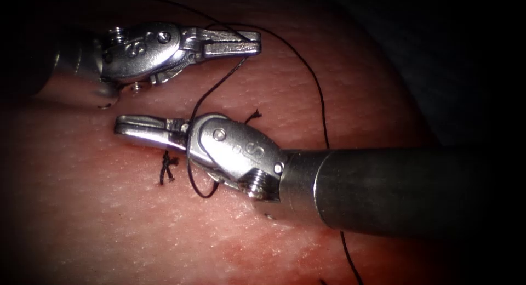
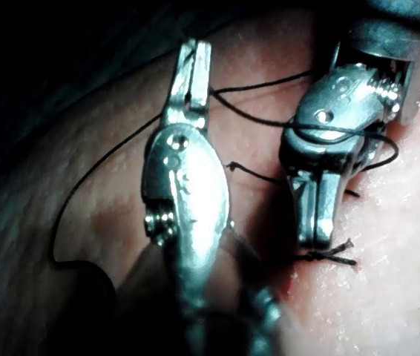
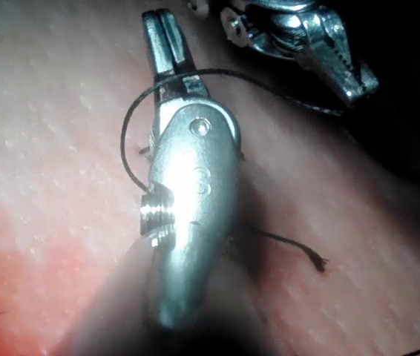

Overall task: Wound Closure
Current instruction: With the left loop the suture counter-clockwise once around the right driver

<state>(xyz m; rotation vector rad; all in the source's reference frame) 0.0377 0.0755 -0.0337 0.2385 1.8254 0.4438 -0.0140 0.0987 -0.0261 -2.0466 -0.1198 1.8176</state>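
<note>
The left claw (image 1: 249, 44), in the upper left of the frame, is closed on the thread (image 1: 315, 82). The thread loops around the right claw (image 1: 129, 126), closed and empty at centre, above the knot (image 1: 167, 167) on the tissue (image 1: 329, 252).

Thread (image 1: 204, 101) loop around right end effector (image 1: 143, 131) — bare tissue (image 1: 109, 230) beyond

I think I work in a practice lab: shiny metal robot hands (image 1: 241, 44) over pink pork tissue (image 1: 356, 87) with black thread (image 1: 320, 98).
</note>
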